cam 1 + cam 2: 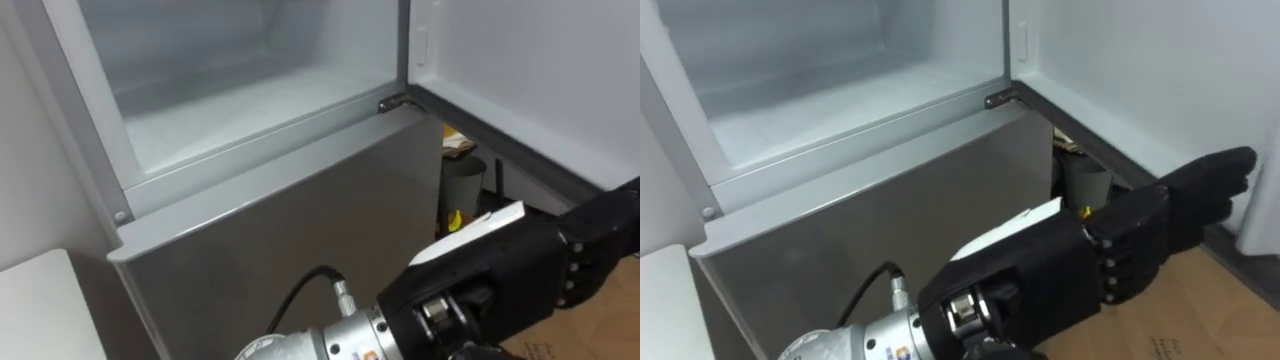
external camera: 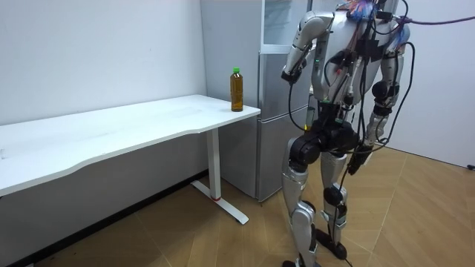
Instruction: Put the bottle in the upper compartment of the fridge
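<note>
The bottle (image 2: 237, 89) is standing upright on the table (image 2: 111, 130) corner, well apart to the left of the left hand (image 1: 1130, 250), whose straight fingers (image 1: 1210, 170) are holding nothing.

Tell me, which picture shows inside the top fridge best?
The left eye view: it looks down into the open upper compartment. The right eye view shows nearly the same; the room view catches a narrow slice.

No text can be read here. Bottle (image 2: 237, 90) on the white table (image 2: 133, 126) — any print on it too small to make out. Small coloured mark on the wrist of the left hand (image 1: 1120, 250) — its characters too small, not legible.
</note>
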Tool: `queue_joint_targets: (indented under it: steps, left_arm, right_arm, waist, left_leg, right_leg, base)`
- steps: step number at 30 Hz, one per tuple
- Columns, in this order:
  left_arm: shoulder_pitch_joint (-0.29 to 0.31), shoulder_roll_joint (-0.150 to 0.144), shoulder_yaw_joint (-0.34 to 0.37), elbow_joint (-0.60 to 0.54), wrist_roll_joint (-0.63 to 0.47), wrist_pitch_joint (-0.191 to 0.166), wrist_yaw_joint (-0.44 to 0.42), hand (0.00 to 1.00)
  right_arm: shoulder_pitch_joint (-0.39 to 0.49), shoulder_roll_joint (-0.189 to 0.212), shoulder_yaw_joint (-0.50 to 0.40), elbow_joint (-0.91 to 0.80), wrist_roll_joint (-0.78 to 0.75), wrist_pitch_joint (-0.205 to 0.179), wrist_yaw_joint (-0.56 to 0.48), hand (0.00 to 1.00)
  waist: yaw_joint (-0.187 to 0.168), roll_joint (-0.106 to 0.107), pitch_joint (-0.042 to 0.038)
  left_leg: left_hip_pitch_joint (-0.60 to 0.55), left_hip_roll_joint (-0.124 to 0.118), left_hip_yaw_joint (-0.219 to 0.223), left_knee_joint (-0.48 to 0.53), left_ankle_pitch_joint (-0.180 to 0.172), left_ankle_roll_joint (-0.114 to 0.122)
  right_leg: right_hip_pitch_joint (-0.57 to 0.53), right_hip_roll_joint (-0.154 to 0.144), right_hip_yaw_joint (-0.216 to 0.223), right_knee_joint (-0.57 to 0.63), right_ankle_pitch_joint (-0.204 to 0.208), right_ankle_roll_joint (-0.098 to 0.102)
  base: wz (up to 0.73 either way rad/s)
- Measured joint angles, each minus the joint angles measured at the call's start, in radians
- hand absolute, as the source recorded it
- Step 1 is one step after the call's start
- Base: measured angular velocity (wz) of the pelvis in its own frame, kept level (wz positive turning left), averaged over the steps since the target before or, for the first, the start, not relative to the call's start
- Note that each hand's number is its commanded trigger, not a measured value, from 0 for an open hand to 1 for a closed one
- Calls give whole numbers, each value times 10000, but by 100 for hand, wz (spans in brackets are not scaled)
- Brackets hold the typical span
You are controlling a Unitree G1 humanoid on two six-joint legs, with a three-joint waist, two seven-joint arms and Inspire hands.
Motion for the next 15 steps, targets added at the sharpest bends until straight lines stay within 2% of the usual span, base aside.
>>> queue_joint_targets:
  steps: [7, 10, 15]
  left_arm:
    - [-178, -75, 0, 253, -10, 0, -109, 0]
    - [-226, -73, 6, 366, 16, 5, -107, 0]
    - [-222, -18, 5, 372, 78, 9, -85, 0]
  right_arm:
    - [5, -2, -7, -4, 155, 39, -2, 0]
    - [43, -38, -23, -3, 196, 213, 54, 0]
    - [60, -54, -18, -8, 214, 225, 138, 0]
  waist:
    - [-42, 94, -3]
    - [-62, 132, 11]
    - [-28, 85, 42]
  left_leg:
    - [15, 69, -9, 12, -6, -10]
    - [-28, 94, -66, 5, -6, -12]
    - [-82, 65, -337, -85, -14, -28]
  right_leg:
    - [2, 77, 38, 30, 28, -42]
    - [14, 80, -153, 131, 29, -42]
    - [59, 33, -487, 150, 29, -42]
  base:
    - [-5]
    - [6]
    - [14]
